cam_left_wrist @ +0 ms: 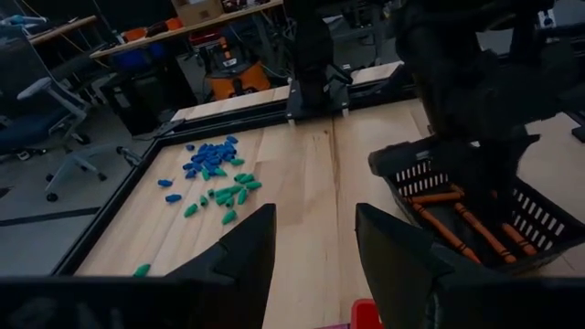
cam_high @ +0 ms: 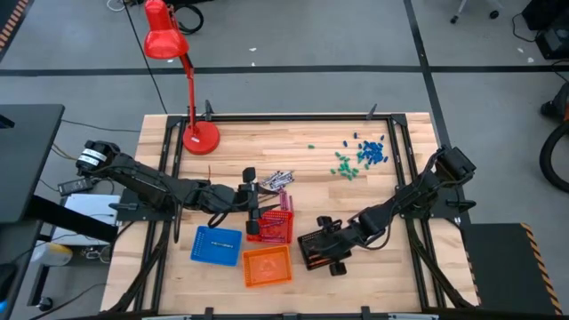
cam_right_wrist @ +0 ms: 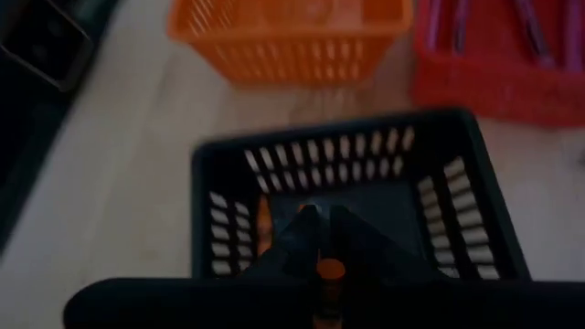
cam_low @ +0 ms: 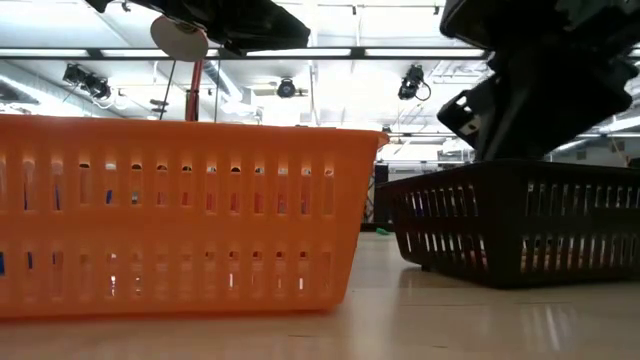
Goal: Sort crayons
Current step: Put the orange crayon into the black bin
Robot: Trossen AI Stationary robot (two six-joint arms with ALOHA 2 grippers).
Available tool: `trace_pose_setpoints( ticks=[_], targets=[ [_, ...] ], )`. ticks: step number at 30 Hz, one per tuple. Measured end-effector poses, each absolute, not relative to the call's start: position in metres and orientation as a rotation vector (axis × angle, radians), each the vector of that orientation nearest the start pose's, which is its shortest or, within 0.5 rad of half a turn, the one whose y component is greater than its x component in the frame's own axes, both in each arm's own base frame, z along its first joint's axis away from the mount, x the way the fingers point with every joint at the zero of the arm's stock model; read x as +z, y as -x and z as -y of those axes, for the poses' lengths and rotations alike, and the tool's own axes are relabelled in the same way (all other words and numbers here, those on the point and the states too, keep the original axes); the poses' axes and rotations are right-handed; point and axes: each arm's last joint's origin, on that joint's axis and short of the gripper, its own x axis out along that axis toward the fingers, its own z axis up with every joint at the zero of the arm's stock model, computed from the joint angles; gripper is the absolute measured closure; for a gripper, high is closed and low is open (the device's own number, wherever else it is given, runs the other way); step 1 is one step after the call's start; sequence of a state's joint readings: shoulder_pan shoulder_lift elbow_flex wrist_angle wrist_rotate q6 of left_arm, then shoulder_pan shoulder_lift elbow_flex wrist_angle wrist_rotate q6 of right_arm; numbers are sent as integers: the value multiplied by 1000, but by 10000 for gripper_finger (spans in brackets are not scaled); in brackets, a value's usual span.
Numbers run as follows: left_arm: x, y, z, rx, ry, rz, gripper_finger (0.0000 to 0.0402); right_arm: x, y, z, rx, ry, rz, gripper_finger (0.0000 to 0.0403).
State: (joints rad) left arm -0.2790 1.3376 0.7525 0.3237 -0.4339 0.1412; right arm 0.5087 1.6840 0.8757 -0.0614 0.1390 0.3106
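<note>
Orange crayons (cam_left_wrist: 457, 219) lie in the black basket (cam_high: 320, 252), and magenta ones (cam_right_wrist: 530, 23) lie in the red basket (cam_high: 269, 228). Loose grey and magenta crayons (cam_high: 277, 180) rest on the table beyond the red basket. My right gripper (cam_right_wrist: 322, 239) hangs over the black basket's inside, shut on an orange crayon. My left gripper (cam_left_wrist: 315, 247) stands open above the table beside the red basket's far left corner, with nothing between its fingers. My right gripper pinches an orange crayon between its two fingers; only one end of it (cam_right_wrist: 329, 270) shows between them, and the fingers hide the rest. The fingers slant down from the table's right side into the black basket's opening.
An orange basket (cam_high: 267, 266) and a blue basket (cam_high: 216, 245) stand near the table's front edge. Small green and blue bits (cam_high: 360, 156) lie scattered at the far right. A red desk lamp (cam_high: 201, 136) stands at the far left.
</note>
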Motion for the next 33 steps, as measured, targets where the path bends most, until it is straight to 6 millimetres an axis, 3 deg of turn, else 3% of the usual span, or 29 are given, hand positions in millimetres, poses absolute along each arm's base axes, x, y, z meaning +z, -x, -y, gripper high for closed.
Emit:
trace_pose_setpoints(
  ticks=[9, 19, 27, 33],
  targets=[
    [251, -279, 67, 137, -232, -256, 237, 150, -284, -152, 235, -40, -752, 368],
    [251, -279, 67, 137, -232, -256, 237, 143, -279, -150, 194, -45, -855, 363],
    [251, -279, 67, 137, -232, -256, 237, 144, -279, -152, 295, -133, -945, 283],
    [251, -279, 67, 137, -232, -256, 237, 166, -287, -144, 70, -202, -1143, 259]
  ],
)
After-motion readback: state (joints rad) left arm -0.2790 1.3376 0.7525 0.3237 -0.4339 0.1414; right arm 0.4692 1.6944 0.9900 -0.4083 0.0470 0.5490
